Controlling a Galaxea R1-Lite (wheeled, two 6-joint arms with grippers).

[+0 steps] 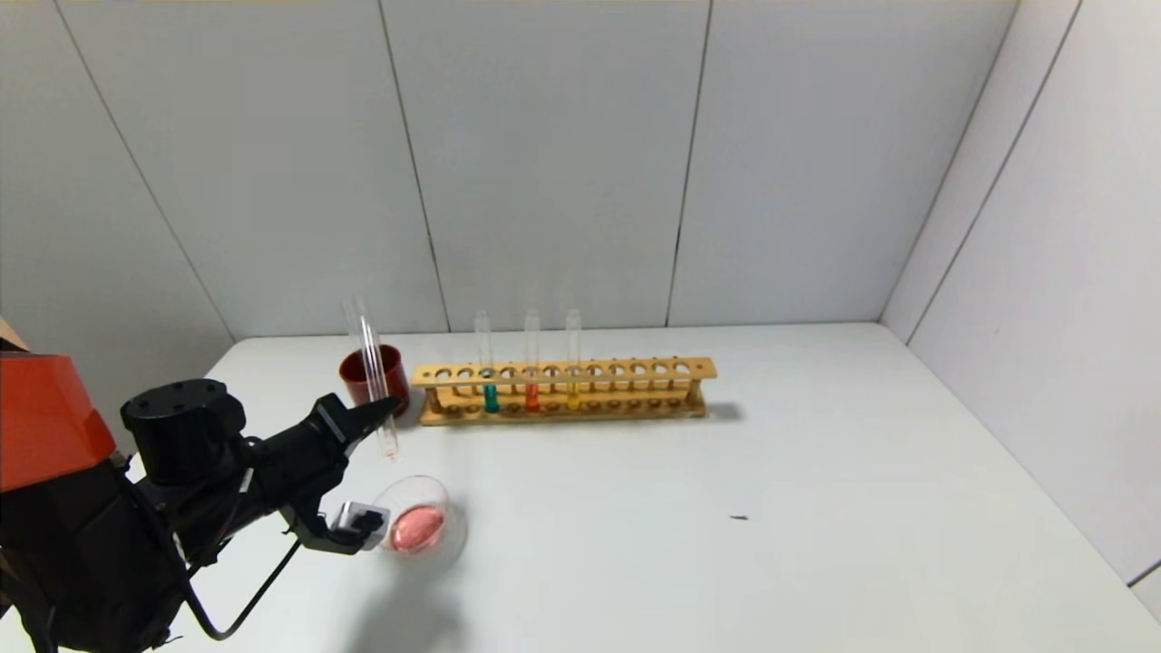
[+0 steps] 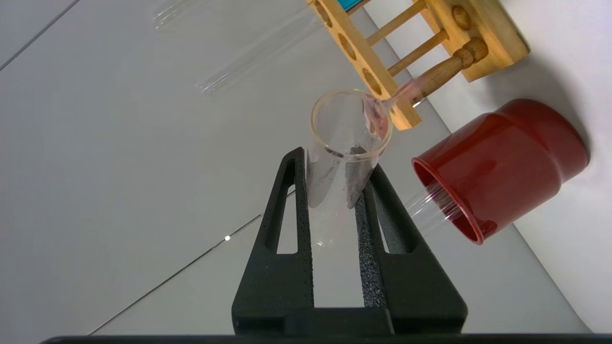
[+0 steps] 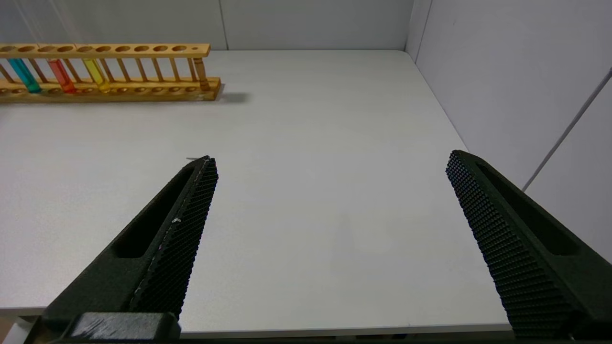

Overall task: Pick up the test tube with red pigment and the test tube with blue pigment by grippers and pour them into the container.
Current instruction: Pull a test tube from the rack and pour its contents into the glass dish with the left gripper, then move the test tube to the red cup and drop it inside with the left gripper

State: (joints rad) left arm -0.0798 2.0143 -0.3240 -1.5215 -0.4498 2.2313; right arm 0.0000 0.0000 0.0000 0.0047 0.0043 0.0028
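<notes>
White table, grey panel walls; left gripper clamping seemingly emptied tube; right gripper spread.

A white table stands enclosed by pale grey panelled walls.

A lab test bench is suggested by a wooden tube rack holding tubes of coloured liquid, a glass dish, and a white table enclosed by plain white panels.
</notes>
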